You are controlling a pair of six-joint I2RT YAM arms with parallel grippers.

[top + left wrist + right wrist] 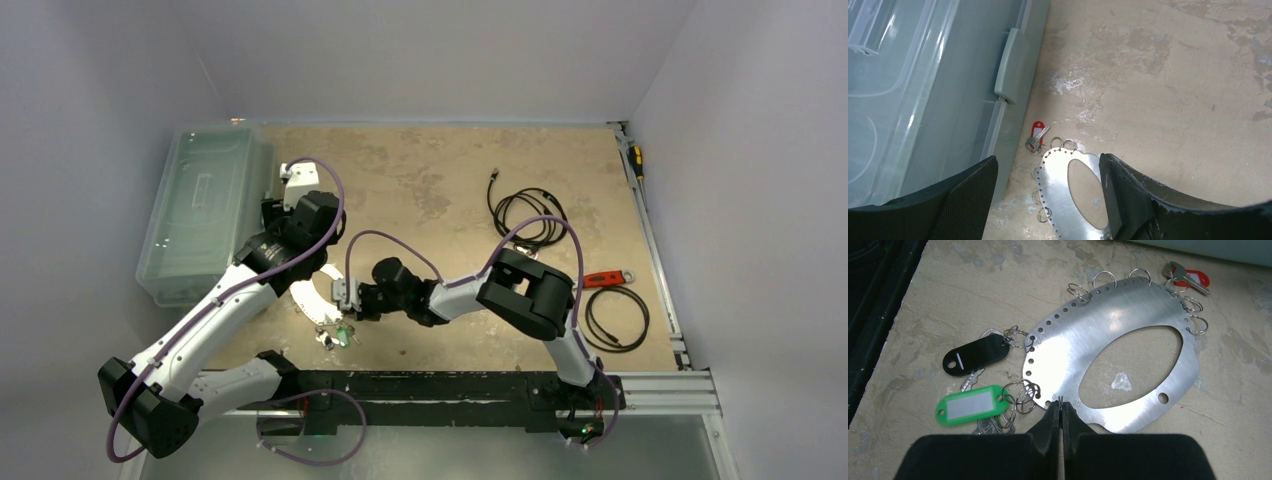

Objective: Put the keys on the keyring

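The keyring (1088, 335) is a flat silver oval plate with an oval cut-out and small split rings through holes along its rim; it lies on the table (312, 297). A red-tagged key (1188, 276) hangs at its far end, close to the bin (1037, 136). A black-tagged key (975, 355) and a green-tagged key (970, 406) lie at its near rim. My right gripper (1061, 405) is shut at that rim, with a thin split ring pinched between its tips. My left gripper (1048, 200) stands open beside the bin, high above the table.
A clear plastic bin (200, 210) stands at the left, right beside the keyring. Black coiled cables (525, 215) and a red-handled tool (605, 278) lie to the right. The black rail (868, 315) of the table's near edge runs on the near side of the keys.
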